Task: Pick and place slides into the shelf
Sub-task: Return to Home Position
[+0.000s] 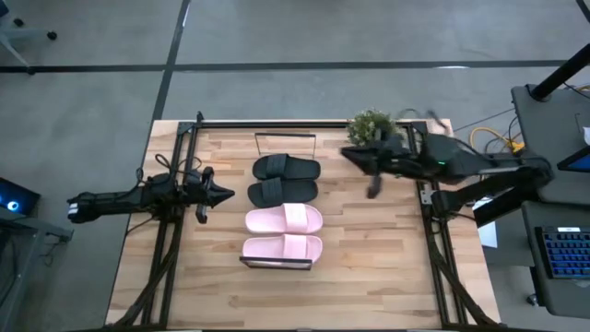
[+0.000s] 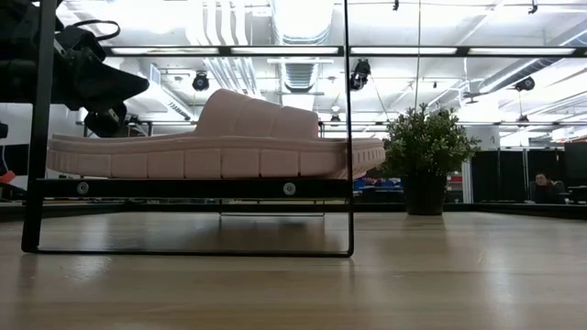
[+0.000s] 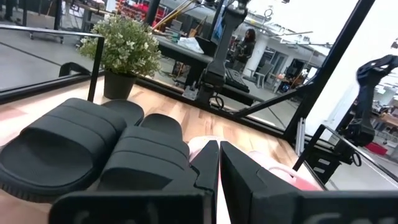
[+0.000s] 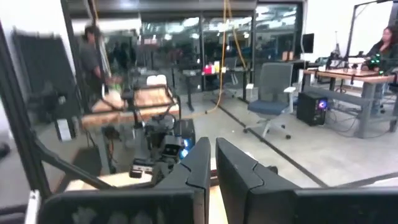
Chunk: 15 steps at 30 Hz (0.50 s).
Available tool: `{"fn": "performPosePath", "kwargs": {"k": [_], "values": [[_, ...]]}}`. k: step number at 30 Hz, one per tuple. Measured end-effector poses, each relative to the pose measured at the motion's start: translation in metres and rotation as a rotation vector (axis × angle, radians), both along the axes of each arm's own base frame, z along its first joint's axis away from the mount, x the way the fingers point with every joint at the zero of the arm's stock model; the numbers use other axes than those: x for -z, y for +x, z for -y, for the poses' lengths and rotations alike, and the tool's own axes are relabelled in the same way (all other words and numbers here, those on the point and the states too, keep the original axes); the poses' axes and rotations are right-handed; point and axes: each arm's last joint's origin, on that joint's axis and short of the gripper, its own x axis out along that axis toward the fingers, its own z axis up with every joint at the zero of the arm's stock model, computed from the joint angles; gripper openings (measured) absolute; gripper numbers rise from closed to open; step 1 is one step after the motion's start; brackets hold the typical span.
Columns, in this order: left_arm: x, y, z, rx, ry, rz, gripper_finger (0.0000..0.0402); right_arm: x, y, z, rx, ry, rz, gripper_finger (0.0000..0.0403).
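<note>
A: Since all four slides (image 1: pixel 284 219) lie in a row on the shelf (image 1: pixel 277 266) from above, how should the arms go home?

B: Lift clear first. The left gripper (image 1: pixel 228 195) is just beside the black pair (image 1: pixel 284 180), and the right gripper (image 1: pixel 373 188) is near the plant (image 1: pixel 371 124).

A: Table level?

B: A pink slide (image 2: pixel 215 147) is on the shelf board (image 2: pixel 183 188).

A: Wrist cameras?

B: The left gripper (image 3: pixel 218 144) and the right gripper (image 4: pixel 212 142) are both nearly closed and empty.

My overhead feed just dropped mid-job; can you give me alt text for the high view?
Two black slides and two pink slides lie in a row on the shelf in the middle of the table, the black ones farther back. The left gripper, empty, sits just left of them; the right gripper is beside a potted plant.
</note>
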Motion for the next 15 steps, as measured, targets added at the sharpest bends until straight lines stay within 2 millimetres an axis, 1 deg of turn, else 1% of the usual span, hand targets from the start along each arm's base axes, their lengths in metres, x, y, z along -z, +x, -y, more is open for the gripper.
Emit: {"fn": "performPosePath", "kwargs": {"k": [2, 5, 9, 12, 15], "values": [[0.0, 0.0, 0.0, 0.0, 0.0, 0.0, 0.0, 0.012, -0.023, 0.002, 0.006, 0.042, 0.04, 0.0015], [0.0, 0.0, 0.0, -0.003, 0.007, 0.0, 0.0, 0.041, -0.046, -0.002, -0.022, 0.093, 0.085, 0.0009], [0.0, 0.0, -0.001, -0.027, 0.04, -0.001, 0.0, 0.085, -0.058, -0.008, -0.041, 0.115, 0.044, 0.0008], [-0.001, 0.0, -0.001, -0.033, 0.078, 0.006, 0.0, 0.102, -0.068, -0.006, -0.036, 0.112, 0.095, 0.0008], [-0.002, 0.0, -0.001, -0.045, 0.088, 0.015, 0.0, 0.119, -0.076, -0.005, -0.035, 0.056, 0.081, 0.0008]]}}
